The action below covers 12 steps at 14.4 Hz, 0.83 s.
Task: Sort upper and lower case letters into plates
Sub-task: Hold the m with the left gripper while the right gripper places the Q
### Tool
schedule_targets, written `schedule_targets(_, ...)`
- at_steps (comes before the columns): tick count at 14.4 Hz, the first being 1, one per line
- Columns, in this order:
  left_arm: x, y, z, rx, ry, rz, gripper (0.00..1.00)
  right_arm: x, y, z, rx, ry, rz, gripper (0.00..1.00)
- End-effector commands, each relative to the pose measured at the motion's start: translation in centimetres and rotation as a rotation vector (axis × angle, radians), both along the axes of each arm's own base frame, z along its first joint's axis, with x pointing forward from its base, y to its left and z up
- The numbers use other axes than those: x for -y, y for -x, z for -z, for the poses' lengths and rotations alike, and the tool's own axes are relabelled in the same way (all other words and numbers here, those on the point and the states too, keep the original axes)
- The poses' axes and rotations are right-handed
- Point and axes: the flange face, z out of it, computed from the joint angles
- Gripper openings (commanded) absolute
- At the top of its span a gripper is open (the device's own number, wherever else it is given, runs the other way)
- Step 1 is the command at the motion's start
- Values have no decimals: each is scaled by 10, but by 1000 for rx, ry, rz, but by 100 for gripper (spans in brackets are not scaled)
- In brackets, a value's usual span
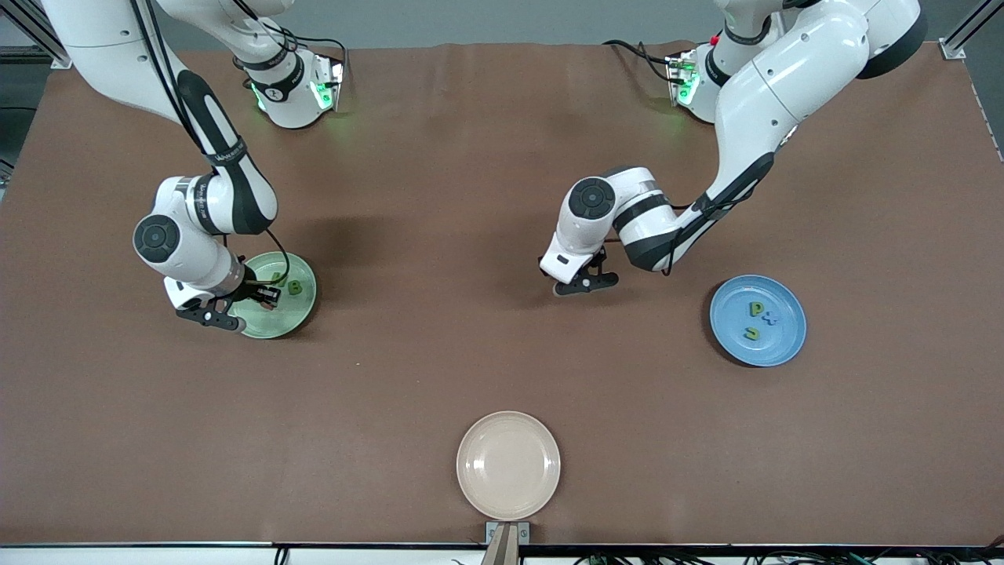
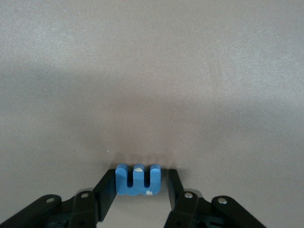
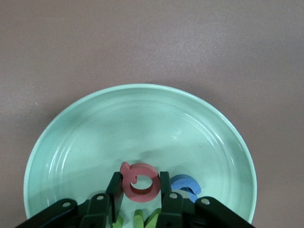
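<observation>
A blue foam letter [image 2: 137, 183] with three prongs lies on the brown table near its middle. My left gripper [image 1: 584, 284] [image 2: 141, 179] is down around it. One finger touches the letter and a narrow gap shows at the other finger. The arm's hand hides this letter in the front view. My right gripper [image 1: 265, 298] [image 3: 140, 180] is low over the pale green plate [image 1: 302, 318] [image 3: 142, 118], letting go of a red ring-shaped letter [image 3: 142, 195]. A blue letter [image 3: 186, 183] and green letters [image 3: 138, 218] lie in that plate.
The blue plate [image 1: 784, 349] sits toward the left arm's end and holds a green P [image 1: 755, 309], a small blue letter [image 1: 770, 318] and another green letter [image 1: 753, 333]. A cream-beige plate [image 1: 508, 464] stands near the table's front edge.
</observation>
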Motion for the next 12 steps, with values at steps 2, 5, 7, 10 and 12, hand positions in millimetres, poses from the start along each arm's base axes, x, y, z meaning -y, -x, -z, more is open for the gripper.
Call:
schedule_targets(2, -5, -5, 5, 32, -9, 10, 51, 2, -13, -17, 23, 1, -2, 100)
schedule_targets(5, -8, -12, 7, 55, 12, 9, 51, 6, -33, -43, 16, 2, -41, 100)
schedule_targets(7, -8, -12, 7, 59, 18, 8, 51, 17, -46, -68, -39, -1, -82, 100)
schedule_targets(10, -8, -12, 8, 59, 17, 9, 51, 41, -64, -112, -94, -7, -124, 100)
schedule_targets(12, -5, -9, 8, 58, 17, 16, 45, 59, -65, -148, -87, 12, -182, 100)
